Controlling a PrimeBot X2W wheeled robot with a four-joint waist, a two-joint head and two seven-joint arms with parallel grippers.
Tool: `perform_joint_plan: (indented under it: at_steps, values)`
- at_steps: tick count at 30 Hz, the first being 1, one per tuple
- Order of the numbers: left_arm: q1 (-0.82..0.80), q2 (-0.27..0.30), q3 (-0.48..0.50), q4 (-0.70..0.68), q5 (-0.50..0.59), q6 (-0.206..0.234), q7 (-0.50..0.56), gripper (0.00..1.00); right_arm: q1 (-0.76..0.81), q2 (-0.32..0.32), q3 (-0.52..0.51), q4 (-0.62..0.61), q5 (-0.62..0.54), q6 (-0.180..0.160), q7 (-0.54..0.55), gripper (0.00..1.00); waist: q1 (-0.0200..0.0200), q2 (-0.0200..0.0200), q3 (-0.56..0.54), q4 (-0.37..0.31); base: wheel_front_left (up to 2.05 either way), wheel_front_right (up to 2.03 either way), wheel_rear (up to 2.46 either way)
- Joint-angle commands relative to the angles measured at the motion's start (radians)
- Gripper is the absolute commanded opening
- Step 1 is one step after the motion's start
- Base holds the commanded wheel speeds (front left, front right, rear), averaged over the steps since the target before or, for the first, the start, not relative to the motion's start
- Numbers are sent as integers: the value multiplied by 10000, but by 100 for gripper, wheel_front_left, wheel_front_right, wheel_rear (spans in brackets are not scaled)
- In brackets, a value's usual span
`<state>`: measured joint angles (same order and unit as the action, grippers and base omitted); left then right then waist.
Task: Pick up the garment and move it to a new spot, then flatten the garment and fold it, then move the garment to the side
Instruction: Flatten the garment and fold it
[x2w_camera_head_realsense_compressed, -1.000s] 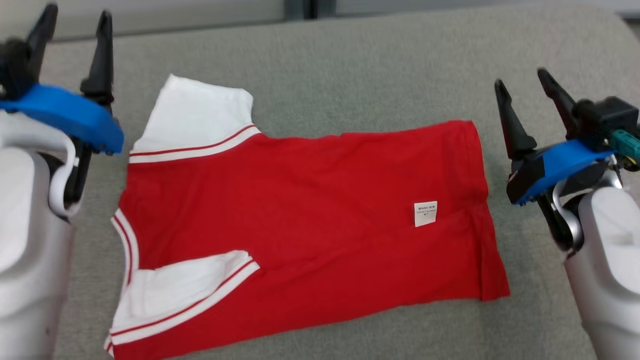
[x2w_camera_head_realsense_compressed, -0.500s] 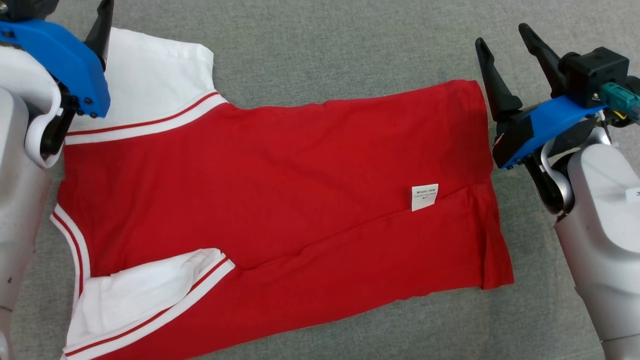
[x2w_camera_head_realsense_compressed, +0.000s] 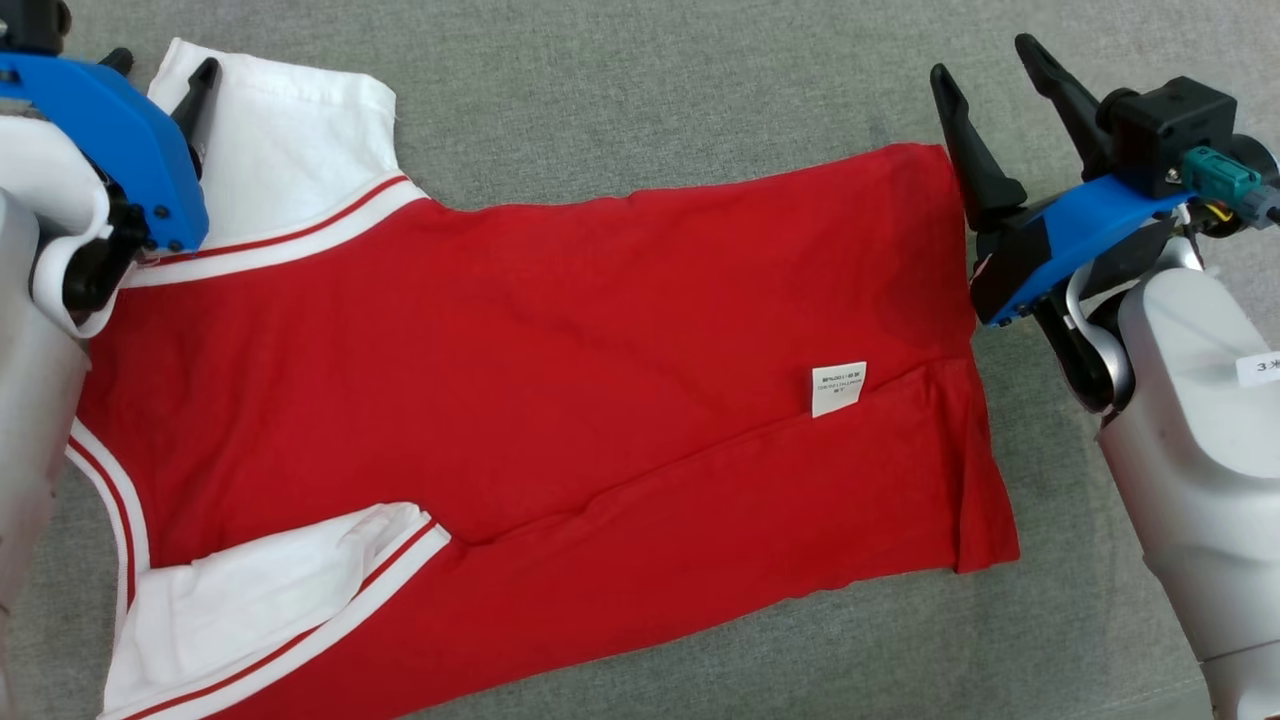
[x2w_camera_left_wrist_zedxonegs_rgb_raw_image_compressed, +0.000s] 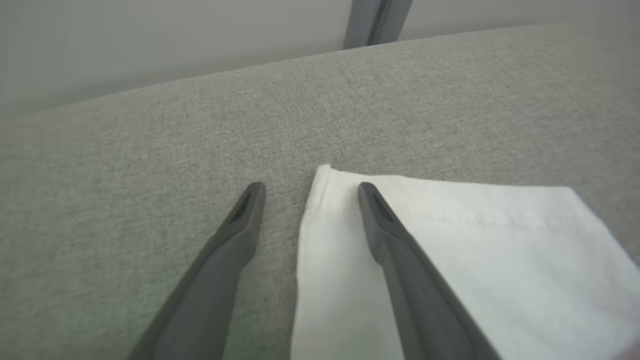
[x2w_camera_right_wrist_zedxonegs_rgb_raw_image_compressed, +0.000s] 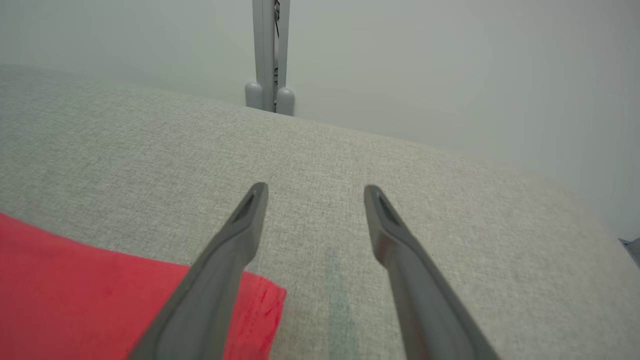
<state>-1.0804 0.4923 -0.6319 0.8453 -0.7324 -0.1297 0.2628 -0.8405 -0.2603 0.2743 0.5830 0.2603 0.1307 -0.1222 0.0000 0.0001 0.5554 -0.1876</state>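
Both grippers stand wide open and hold nothing. In the head view the left gripper (x2w_camera_head_realsense_compressed: 160, 68) hovers over the outer corner of the far white sleeve (x2w_camera_head_realsense_compressed: 290, 140), and the right gripper (x2w_camera_head_realsense_compressed: 985, 62) stands at the far corner of the hem (x2w_camera_head_realsense_compressed: 975, 470). The red garment (x2w_camera_head_realsense_compressed: 560, 350) lies flat on the grey cushion (x2w_camera_head_realsense_compressed: 650, 90), collar end toward the left arm, with a white label (x2w_camera_head_realsense_compressed: 838, 388) near the hem. Bare cushion lies beyond its far edge and to the right of the hem.

From the left wrist, the left gripper (x2w_camera_left_wrist_zedxonegs_rgb_raw_image_compressed: 310, 189) straddles the sleeve's corner (x2w_camera_left_wrist_zedxonegs_rgb_raw_image_compressed: 475, 250): one finger over white cloth, the other over bare cushion (x2w_camera_left_wrist_zedxonegs_rgb_raw_image_compressed: 125, 190), which runs on to a curved edge.

From the right wrist, the right gripper (x2w_camera_right_wrist_zedxonegs_rgb_raw_image_compressed: 316, 188) has one finger over the garment's red corner (x2w_camera_right_wrist_zedxonegs_rgb_raw_image_compressed: 75, 280), the other over open cushion (x2w_camera_right_wrist_zedxonegs_rgb_raw_image_compressed: 450, 210); past the cushion's edge are a wall (x2w_camera_right_wrist_zedxonegs_rgb_raw_image_compressed: 450, 65) and a grey post (x2w_camera_right_wrist_zedxonegs_rgb_raw_image_compressed: 270, 55).
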Motion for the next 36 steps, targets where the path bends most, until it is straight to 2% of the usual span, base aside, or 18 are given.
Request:
perform_joint_plan:
  at_steps: [1, 9, 10, 12, 13, 15, 25, 32, 36]
  values:
    - [-201, -110, -84, 70, -261, -9, 98, 100, -183, -53, 46, 88, 62, 1, -70, 100, 0, -1, 16, -15, 0, 0, 0]
    - [-225, -365, -390, 372, -1202, -9, 720, 100, -284, -53, 367, 556, 312, 1, -110, 100, 0, -1, 23, -132, 0, 0, 0]
    - [-292, -318, -510, 322, -1149, -9, 606, 93, -313, -83, 405, 590, 348, 1, -109, 100, 0, -1, 18, -139, 0, 0, 0]
    - [-341, -359, -488, 309, -1374, -9, 496, 7, -354, -130, 498, 670, 442, 1, -72, 100, 0, -1, -7, -134, 0, 0, 0]
    - [-350, -381, -530, 329, -1423, -9, 521, 0, -359, -148, 545, 711, 510, 1, -23, 100, 0, -1, -26, -121, 0, 0, 0]
    - [-410, -305, -740, 358, -1357, -9, 519, 0, -337, -185, 666, 788, 686, 1, 78, 100, 0, -1, -79, -97, 0, 0, 0]
    - [-452, -238, -1154, 109, -1409, -9, -1056, 0, 174, -661, 1462, 842, 2416, 1, 1122, 100, 0, -1, -563, 250, 0, 0, 0]
    - [-367, -323, -1563, -198, -1654, -10, -1429, 0, 192, -913, 1914, 926, 3372, 1, 2140, 100, 0, -1, -638, 591, 0, 0, 0]
    - [-459, -375, -1739, -225, -1721, -10, -1562, 0, 30, -984, 1977, 1046, 3484, 1, 2255, 100, 0, -1, -611, 716, 0, 0, 0]
